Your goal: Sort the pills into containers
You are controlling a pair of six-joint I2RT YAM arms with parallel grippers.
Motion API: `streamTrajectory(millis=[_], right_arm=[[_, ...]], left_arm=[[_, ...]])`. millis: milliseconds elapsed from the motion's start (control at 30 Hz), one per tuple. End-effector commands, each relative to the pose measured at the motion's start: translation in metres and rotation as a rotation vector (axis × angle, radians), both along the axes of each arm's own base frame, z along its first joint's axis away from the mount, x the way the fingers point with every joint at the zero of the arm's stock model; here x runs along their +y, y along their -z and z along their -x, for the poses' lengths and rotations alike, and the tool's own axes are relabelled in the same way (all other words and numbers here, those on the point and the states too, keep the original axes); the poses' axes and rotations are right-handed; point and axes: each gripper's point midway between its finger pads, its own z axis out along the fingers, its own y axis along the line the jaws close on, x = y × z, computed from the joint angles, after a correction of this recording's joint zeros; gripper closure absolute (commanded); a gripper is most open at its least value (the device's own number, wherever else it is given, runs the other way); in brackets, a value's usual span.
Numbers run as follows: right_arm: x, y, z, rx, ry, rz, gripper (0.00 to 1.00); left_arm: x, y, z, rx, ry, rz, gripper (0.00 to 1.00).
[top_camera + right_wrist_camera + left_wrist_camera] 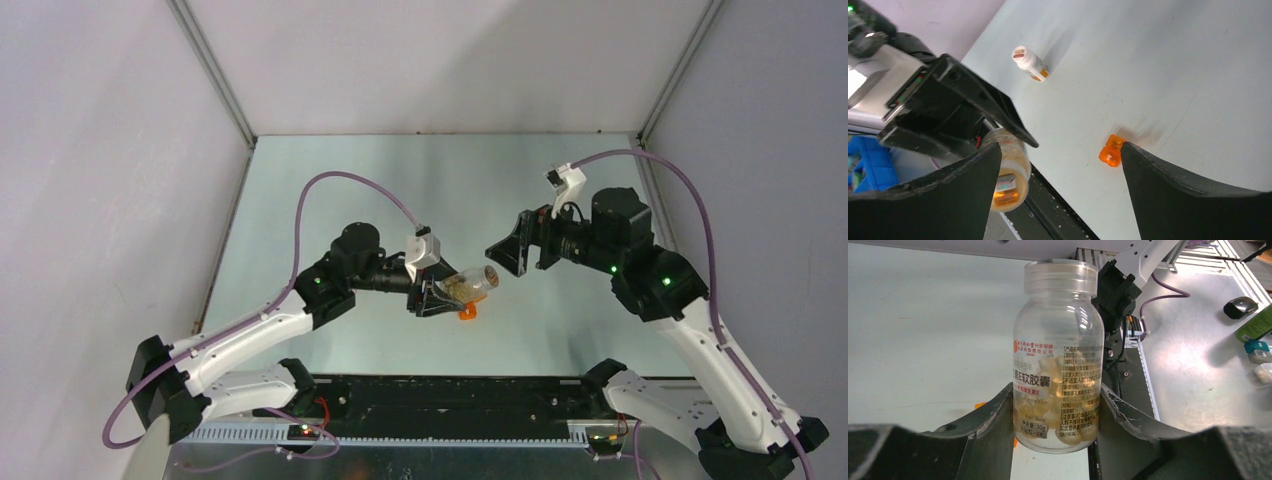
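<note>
Left pincer [1057,390] clamped on pill bottle [1058,340], right pincer [1060,145] wide open, white bottle [1030,63] visible only from right wrist

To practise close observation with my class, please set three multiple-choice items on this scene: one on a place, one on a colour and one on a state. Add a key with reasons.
1. Where is the clear pill bottle?
A) in a tray
B) between the left gripper's fingers
C) on a shelf

2. What colour is the small plastic piece on the table?
A) green
B) orange
C) black

3. How is the right gripper?
A) open, holding nothing
B) shut on the bottle
C) shut on the plastic piece

Key:
1 B, the fingers press on both sides of the bottle.
2 B, it shows bright orange.
3 A, its fingers stand wide apart with nothing between them.
</note>
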Motion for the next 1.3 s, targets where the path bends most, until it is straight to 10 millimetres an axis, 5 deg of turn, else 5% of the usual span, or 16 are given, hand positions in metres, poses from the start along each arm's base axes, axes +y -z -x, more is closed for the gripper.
streamTrajectory(millis=[0, 200, 433, 833, 1000, 1167, 1267], right_arm=[[0.006, -0.032, 0.021, -0.115, -0.118, -0.087, 0.03], [0.018, -0.014, 0.048, -0.075, -0.317, -0.065, 0.01], [0.023, 0.001, 0.051, -0.021, -0.371, -0.040, 0.08], [0.034, 0.003, 0.026, 0.113, -0.223, -0.094, 0.60], [0.029, 0.014, -0.005, 0.320, 0.109, -0.187, 0.64], [0.031, 0.013, -0.032, 0.442, 0.310, -0.393, 0.75], [0.043, -0.004, -0.035, 0.457, 0.254, -0.481, 0.64]], left_arm=[[-0.003, -0.032, 0.001, -0.084, 0.017, 0.078, 1.00], [-0.003, -0.034, 0.002, -0.085, 0.026, 0.082, 1.00], [-0.003, -0.032, 0.004, -0.082, 0.036, 0.076, 1.00], [-0.002, -0.031, -0.014, -0.099, -0.073, 0.069, 1.00], [0.015, -0.026, -0.061, -0.150, -0.359, 0.013, 1.00], [0.028, -0.028, -0.079, -0.194, -0.483, 0.003, 1.00], [0.032, -0.023, -0.082, -0.195, -0.508, -0.014, 1.00]])
